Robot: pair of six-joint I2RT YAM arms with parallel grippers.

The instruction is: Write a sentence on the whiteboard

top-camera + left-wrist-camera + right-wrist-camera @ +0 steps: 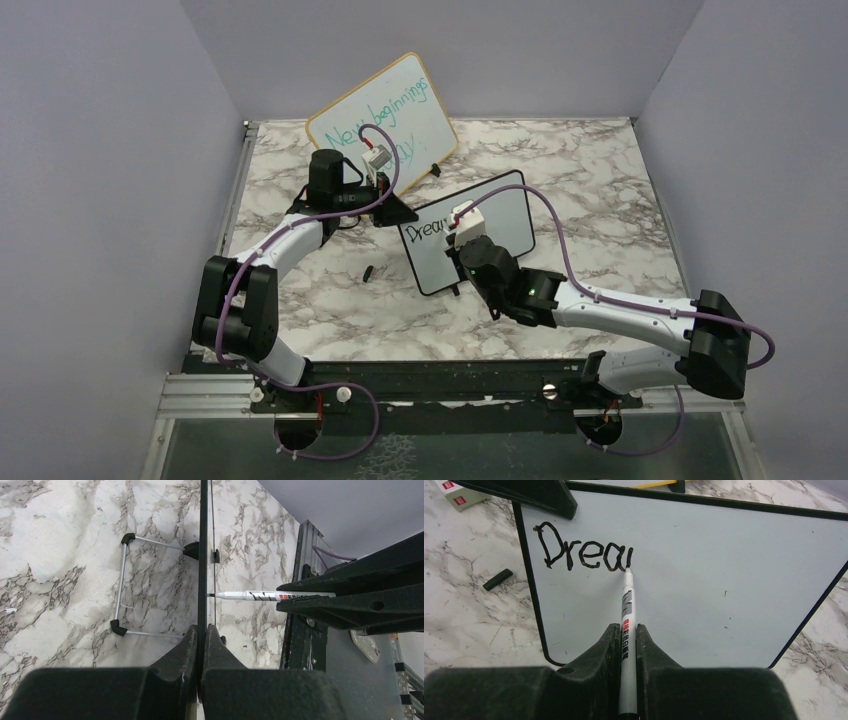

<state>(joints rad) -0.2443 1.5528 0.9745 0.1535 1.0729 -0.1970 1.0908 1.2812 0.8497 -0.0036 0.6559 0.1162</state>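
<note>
The black-framed whiteboard (505, 215) stands tilted at mid-table. It fills the right wrist view (704, 580) and shows edge-on in the left wrist view (203, 555). The sentence (579, 552) reads "Drea" plus one more stroke in black, also visible from above (425, 231). My left gripper (398, 212) is shut on the board's upper left edge (202, 630). My right gripper (626, 630) is shut on a white marker (627, 600), its tip touching the board at the last stroke. The marker also shows in the left wrist view (260, 596).
A larger wood-framed board (385, 115) with teal handwriting stands at the back. A black marker cap (369, 272) lies on the marble left of the whiteboard (497, 579). A small white box with red labels (459, 492) lies near it. A wire stand (122, 585) sits behind the board.
</note>
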